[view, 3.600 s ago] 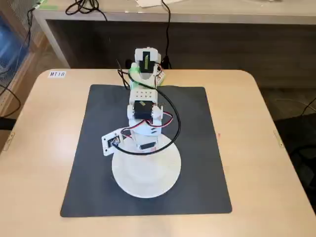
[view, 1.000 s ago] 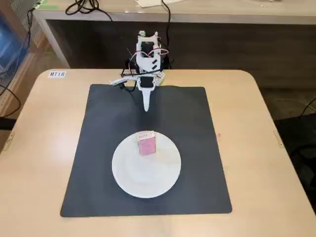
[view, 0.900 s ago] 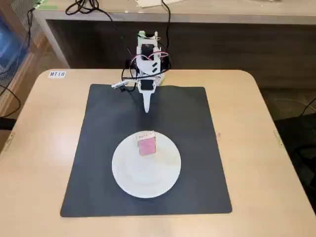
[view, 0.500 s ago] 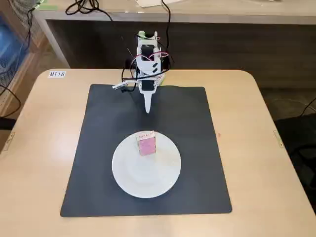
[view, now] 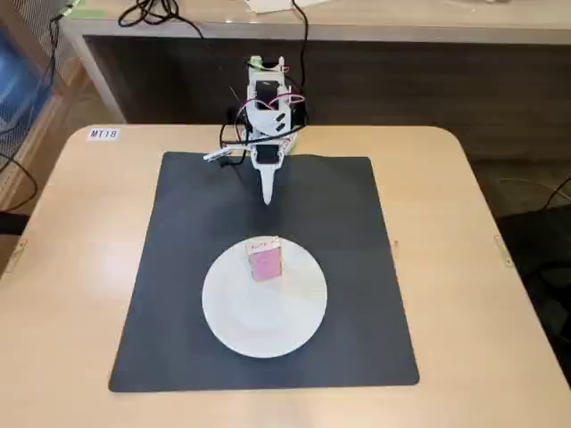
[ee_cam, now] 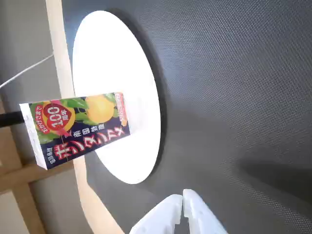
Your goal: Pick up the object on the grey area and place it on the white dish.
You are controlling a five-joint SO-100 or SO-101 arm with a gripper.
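A small candy box (view: 265,259) stands upright on the far part of the white dish (view: 264,308), which lies on the dark grey mat (view: 357,267). In the wrist view the box (ee_cam: 78,127) shows a printed orange-fruit label and stands on the dish (ee_cam: 112,63). My gripper (view: 267,198) is folded back near the arm base at the mat's far edge, well away from the box. Its white fingertips (ee_cam: 192,204) touch each other at the bottom of the wrist view, so the gripper (ee_cam: 183,203) is shut and empty.
The mat lies on a light wooden table (view: 482,267). The arm base (view: 266,98) with its cables sits at the table's far edge. A label "MT18" (view: 103,134) is stuck at the far left corner. A shelf and cables run behind the table.
Earlier the arm reached over the dish; it has since withdrawn to the mat's far edge, leaving the box standing on the dish. In the last second it has barely moved.
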